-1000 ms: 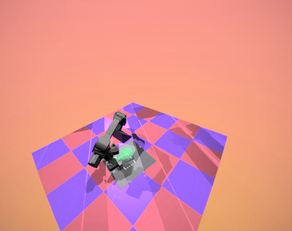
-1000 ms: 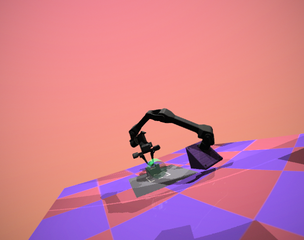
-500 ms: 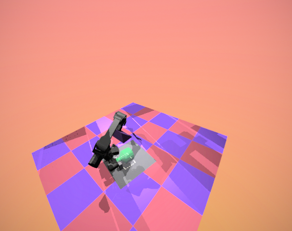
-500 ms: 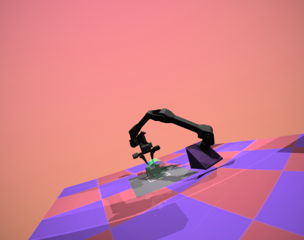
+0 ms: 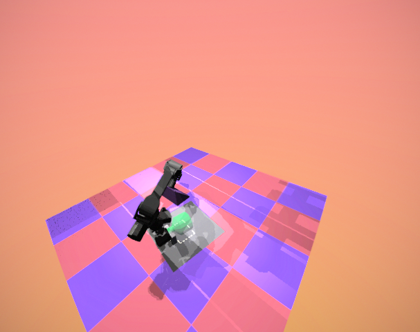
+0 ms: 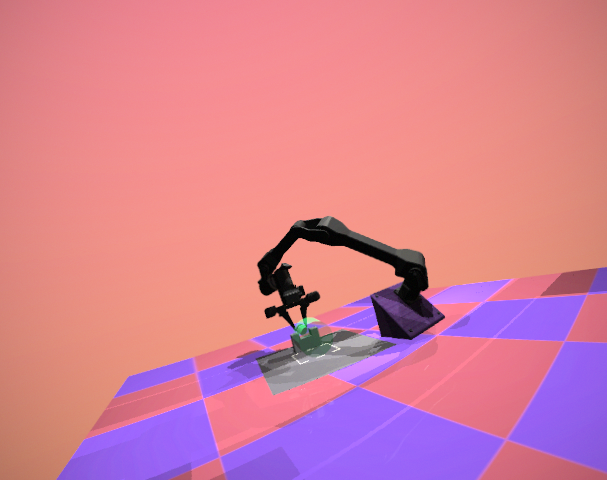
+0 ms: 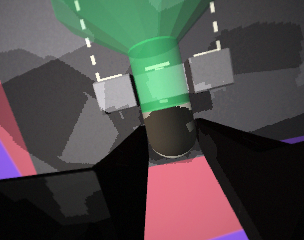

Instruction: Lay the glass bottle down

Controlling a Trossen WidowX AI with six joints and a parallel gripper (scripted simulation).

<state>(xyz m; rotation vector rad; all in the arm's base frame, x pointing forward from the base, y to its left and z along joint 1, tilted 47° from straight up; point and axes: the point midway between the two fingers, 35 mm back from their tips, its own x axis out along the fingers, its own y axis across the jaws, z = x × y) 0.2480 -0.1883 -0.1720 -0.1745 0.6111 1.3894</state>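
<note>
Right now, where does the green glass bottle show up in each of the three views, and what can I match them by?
Top: the green glass bottle is below centre, slightly left.
Exterior: below centre, behind the grey U-shaped rest.
Wrist: upper middle, neck downward, body cut off by the top edge.
Shared landmark: the white dashed outline.

Neck (image 7: 159, 75) — between rest's prongs (image 7: 115, 93).

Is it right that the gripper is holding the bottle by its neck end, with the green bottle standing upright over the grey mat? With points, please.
Not upright: the green bottle (image 5: 181, 220) (image 6: 321, 333) (image 7: 157, 75) is on its side, as the top view shows. The gripper (image 5: 169, 234) (image 6: 300, 327) (image 7: 170, 128) does hold its neck end.
</note>
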